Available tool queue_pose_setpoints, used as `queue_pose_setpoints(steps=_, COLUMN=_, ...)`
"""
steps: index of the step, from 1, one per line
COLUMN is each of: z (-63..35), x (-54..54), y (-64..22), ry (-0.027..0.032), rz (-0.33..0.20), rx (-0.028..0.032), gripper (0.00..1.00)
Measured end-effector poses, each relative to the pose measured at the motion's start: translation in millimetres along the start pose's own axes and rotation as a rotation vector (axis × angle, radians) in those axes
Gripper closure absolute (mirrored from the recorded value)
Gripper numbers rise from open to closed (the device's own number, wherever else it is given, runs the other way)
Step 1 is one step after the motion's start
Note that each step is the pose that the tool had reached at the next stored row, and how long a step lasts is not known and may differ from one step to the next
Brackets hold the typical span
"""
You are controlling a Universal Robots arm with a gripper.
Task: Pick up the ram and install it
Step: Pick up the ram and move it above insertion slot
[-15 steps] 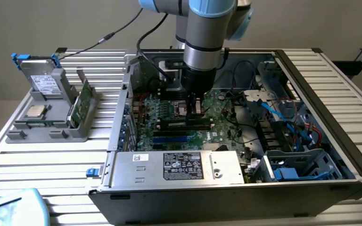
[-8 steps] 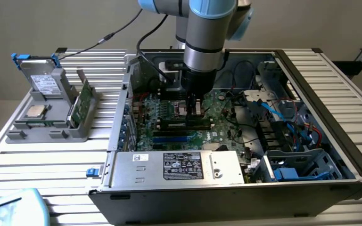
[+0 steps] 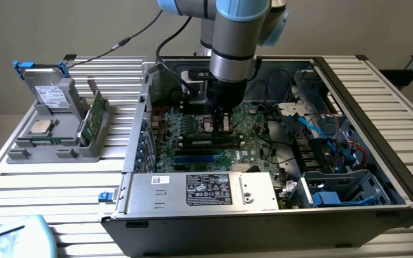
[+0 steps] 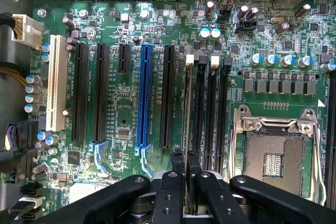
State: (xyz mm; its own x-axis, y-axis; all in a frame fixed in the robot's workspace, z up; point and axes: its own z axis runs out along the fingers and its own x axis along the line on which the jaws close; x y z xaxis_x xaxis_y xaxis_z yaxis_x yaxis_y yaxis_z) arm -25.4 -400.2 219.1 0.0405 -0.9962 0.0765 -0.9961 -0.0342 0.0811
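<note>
Green ram (image 4: pixel 187 103), pinched by the tool (image 3: pixel 219 128) mid-frame in the exterior view, should probably stay straight and get pushed down evenly.

Case walls (image 3: pixel 139 129), cables (image 3: pixel 315 126) and the power supply (image 3: pixel 199 191) hem the end effector (image 4: pixel 185 156), ram (image 4: pixel 188 103) clamped.

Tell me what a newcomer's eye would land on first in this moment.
First, the blue-and-silver arm reaches straight down into the open computer case at the middle of the exterior view. In the wrist view, the gripper is shut on the ram. The ram is seen edge-on over the green motherboard, next to the black memory slots and the open processor socket.
</note>
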Motion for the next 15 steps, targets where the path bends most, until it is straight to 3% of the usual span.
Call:
queue_pose_setpoints(steps=13, z=0.0, x=0.1, y=0.1, ry=0.0001, rz=0.0, rx=-0.0001, gripper=0.84)
queue_pose_setpoints(steps=14, z=0.0, x=0.1, y=0.1, ry=0.0001, rz=0.0, rx=-0.0001, gripper=0.78)
queue_pose_setpoints(steps=15, z=0.0, x=0.0, y=0.0, ry=0.0001, rz=0.0, rx=0.0, gripper=0.66)
